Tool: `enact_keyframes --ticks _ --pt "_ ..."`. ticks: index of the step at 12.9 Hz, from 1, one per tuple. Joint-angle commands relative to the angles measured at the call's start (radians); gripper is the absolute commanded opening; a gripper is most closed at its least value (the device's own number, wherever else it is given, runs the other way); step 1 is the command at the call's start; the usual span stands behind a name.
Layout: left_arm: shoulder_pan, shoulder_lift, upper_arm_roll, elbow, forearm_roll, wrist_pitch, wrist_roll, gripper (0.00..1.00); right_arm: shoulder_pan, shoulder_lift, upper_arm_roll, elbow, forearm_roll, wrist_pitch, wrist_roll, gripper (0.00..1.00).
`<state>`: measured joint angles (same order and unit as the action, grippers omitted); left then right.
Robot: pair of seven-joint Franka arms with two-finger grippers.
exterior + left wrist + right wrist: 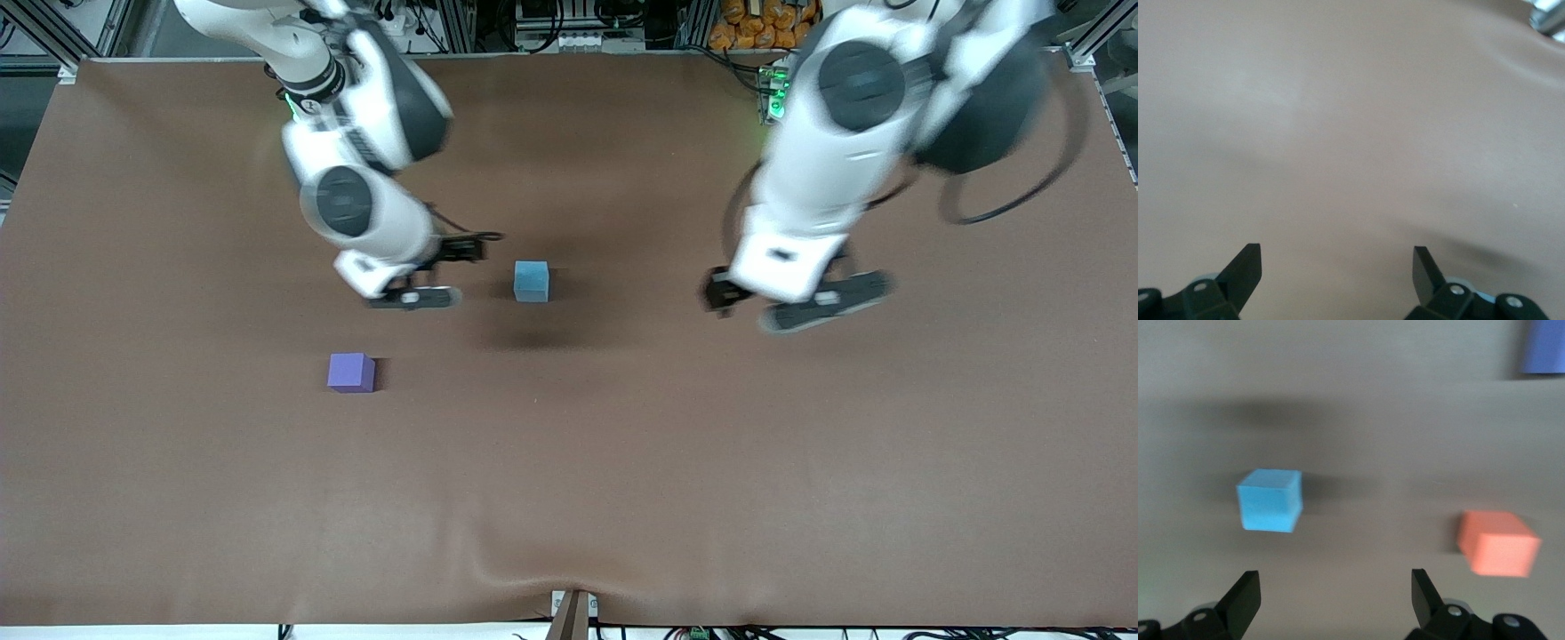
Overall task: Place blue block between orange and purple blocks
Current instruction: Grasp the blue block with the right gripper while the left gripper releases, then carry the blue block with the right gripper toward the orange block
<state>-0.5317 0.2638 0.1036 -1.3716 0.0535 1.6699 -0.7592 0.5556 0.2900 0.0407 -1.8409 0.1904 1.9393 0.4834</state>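
The light blue block sits on the brown table near the middle; it also shows in the right wrist view. The purple block lies nearer to the front camera, toward the right arm's end, and shows in the right wrist view. The orange block shows only in the right wrist view; the right arm hides it in the front view. My right gripper is open and empty, above the table beside the blue block. My left gripper is open and empty over bare table toward the left arm's end.
The brown cloth covers the whole table, with a slight wrinkle at its front edge. Cables and rack equipment stand along the edge by the robots' bases.
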Motion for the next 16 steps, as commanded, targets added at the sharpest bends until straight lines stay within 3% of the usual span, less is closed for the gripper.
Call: enact_keyframes --ticks 1,6,9,13,14,15,16 --pt "0.135 -0.129 -0.016 -0.110 0.008 -0.001 0.122 1.00 0.061 0.066 -0.015 -0.015 0.012 0.119 0.038 1.00" --pt "0.310 -0.268 -0.025 -0.240 0.005 -0.002 0.412 1.00 0.144 0.168 -0.015 -0.026 0.011 0.298 0.119 1.00" --pt "0.387 -0.354 -0.078 -0.354 -0.001 -0.001 0.518 1.00 0.164 0.210 -0.015 -0.035 0.006 0.360 0.148 1.00" --pt "0.436 -0.356 -0.135 -0.343 -0.001 -0.088 0.697 1.00 0.205 0.262 -0.015 -0.072 0.001 0.481 0.214 1.00" --pt "0.464 -0.359 -0.157 -0.340 -0.001 -0.090 0.719 1.00 0.208 0.261 -0.015 -0.070 -0.006 0.477 0.205 0.42" --pt "0.469 -0.359 -0.160 -0.330 -0.003 -0.090 0.738 1.00 0.198 0.252 -0.013 -0.064 -0.008 0.463 0.211 0.00" --pt "0.467 -0.357 -0.160 -0.313 -0.003 -0.114 0.764 1.00 0.193 0.230 -0.015 -0.055 -0.008 0.408 0.210 0.00"
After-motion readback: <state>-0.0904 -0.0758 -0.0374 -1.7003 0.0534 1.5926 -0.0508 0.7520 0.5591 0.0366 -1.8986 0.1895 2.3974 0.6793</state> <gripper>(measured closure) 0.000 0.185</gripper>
